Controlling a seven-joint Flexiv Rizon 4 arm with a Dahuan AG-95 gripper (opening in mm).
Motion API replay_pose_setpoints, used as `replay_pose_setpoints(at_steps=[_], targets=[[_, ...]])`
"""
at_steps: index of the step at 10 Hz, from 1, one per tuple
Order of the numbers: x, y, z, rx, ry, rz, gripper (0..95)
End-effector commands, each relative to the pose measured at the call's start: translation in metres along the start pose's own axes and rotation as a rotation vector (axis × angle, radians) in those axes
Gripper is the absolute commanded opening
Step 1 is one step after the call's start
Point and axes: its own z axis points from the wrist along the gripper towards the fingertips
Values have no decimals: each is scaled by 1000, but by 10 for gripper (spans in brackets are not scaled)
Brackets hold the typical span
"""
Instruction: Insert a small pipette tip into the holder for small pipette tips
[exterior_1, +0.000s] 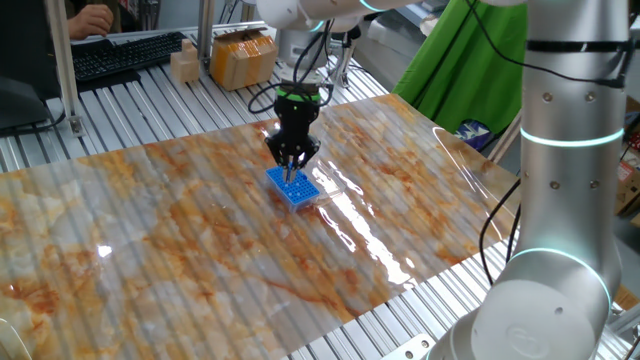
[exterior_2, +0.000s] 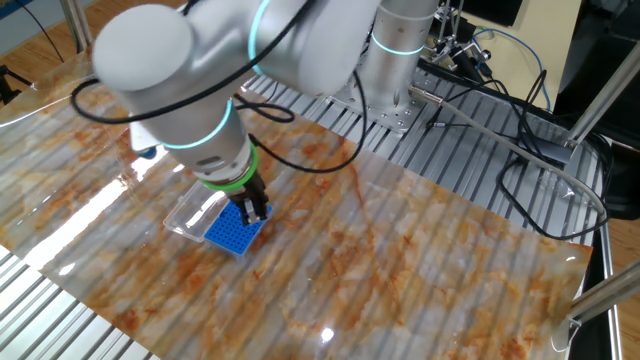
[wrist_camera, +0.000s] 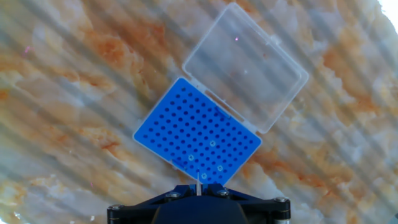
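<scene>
As seen: one holder (wrist_camera: 196, 135), at least four tips (wrist_camera: 212, 144).

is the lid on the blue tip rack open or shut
Open. In the hand view the clear lid lies flipped back flat on the table beside the blue rack, joined along one edge, leaving the grid of holes uncovered.

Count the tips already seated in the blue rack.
4, all near the rack edge closest to the end effector: at and. A fifth tip sits in the end effector, not yet inserted. Others may be hidden.
</scene>
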Motion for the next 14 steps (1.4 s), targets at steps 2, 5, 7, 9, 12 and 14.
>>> replay_pose_setpoints(at_steps=[2,5,7,9,12,14], targets=[[-5,-2,-1,2,18,-11,0],[-9,-2,-2,11,46,-38,0],[-11,-2,-1,15,58,-60,0],[-15,-2,0,20,66,-83,0],[-21,-1,3,39,87,-112,0],[-23,-1,5,40,110,-122,0]])
